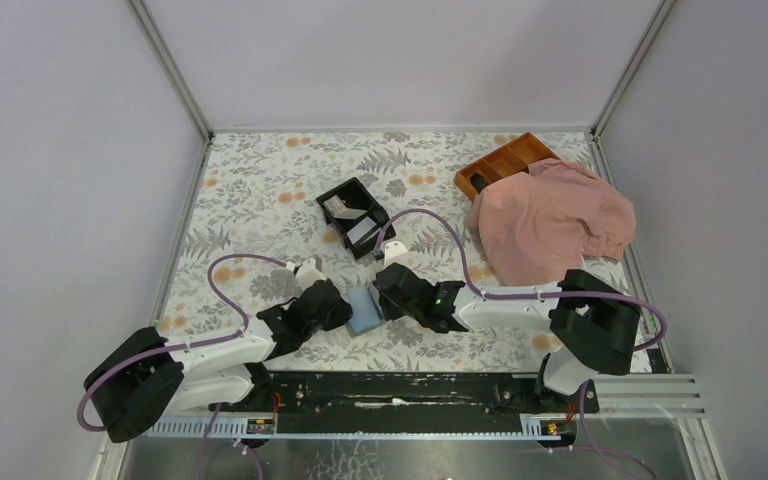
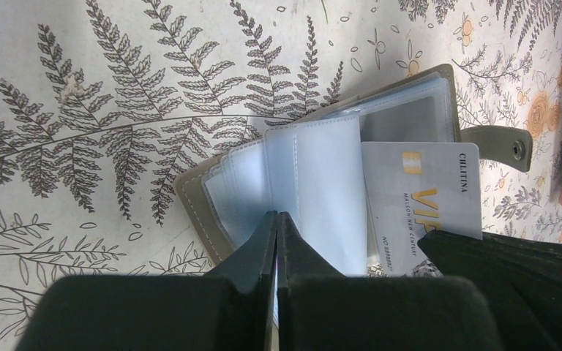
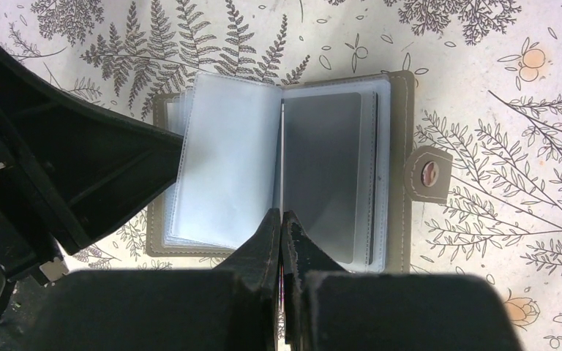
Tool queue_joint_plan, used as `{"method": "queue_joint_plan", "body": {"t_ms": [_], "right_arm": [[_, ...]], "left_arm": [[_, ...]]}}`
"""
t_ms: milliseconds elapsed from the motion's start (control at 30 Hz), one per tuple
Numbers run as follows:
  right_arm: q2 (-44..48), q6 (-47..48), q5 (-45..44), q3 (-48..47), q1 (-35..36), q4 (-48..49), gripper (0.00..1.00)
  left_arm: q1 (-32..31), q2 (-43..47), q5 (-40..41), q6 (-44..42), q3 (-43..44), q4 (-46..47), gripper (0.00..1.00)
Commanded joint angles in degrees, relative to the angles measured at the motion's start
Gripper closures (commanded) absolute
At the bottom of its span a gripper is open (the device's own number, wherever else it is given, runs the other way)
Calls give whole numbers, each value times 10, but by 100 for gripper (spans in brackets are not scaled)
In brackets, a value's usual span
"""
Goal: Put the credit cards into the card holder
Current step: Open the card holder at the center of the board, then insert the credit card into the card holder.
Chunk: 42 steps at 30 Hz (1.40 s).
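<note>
Card (image 2: 421, 205) clamped edge-on in right gripper (image 3: 282, 219), parallel to holder (image 3: 404, 117) spine, at centre fold; left gripper (image 2: 276, 219) clenched at sleeve (image 3: 227, 161) edge.

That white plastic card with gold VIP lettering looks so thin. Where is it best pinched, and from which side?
Pinch its two flat faces at the end away from the olive-grey card holder, coming from behind it, as the right gripper does. The white card is too thin to squeeze edgewise, and its front end is free to enter a clear sleeve.

A pink cloth (image 1: 550, 220) overlaps the orange-brown tray (image 1: 505, 160); a black box (image 1: 353, 217) stands apart.
</note>
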<state>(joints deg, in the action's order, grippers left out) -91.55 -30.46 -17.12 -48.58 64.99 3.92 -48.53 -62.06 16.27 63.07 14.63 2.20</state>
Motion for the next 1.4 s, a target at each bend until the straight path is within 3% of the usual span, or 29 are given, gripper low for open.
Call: {"method": "queue_joint_plan", "body": {"t_ms": [0,233,533,1033,1367], "right_arm": [[0,-7,-4,6,-9,37,100],[-5,-29,53,28,-25,83,100],[-30,-46,93,44,-31,120,100],[-68,-31,30,48,-27,89,100],[-73,-29,23,48,-24,90,100]], "left_arm": [[-10,-3,3,-4,-23,-72,100],[-13,20,8,1,-16,-94,100],[-20,65,27,10,3,-147,89],[-34,114,53,29,34,-206,76],[-48,150,57,53,21,-230,77]]}}
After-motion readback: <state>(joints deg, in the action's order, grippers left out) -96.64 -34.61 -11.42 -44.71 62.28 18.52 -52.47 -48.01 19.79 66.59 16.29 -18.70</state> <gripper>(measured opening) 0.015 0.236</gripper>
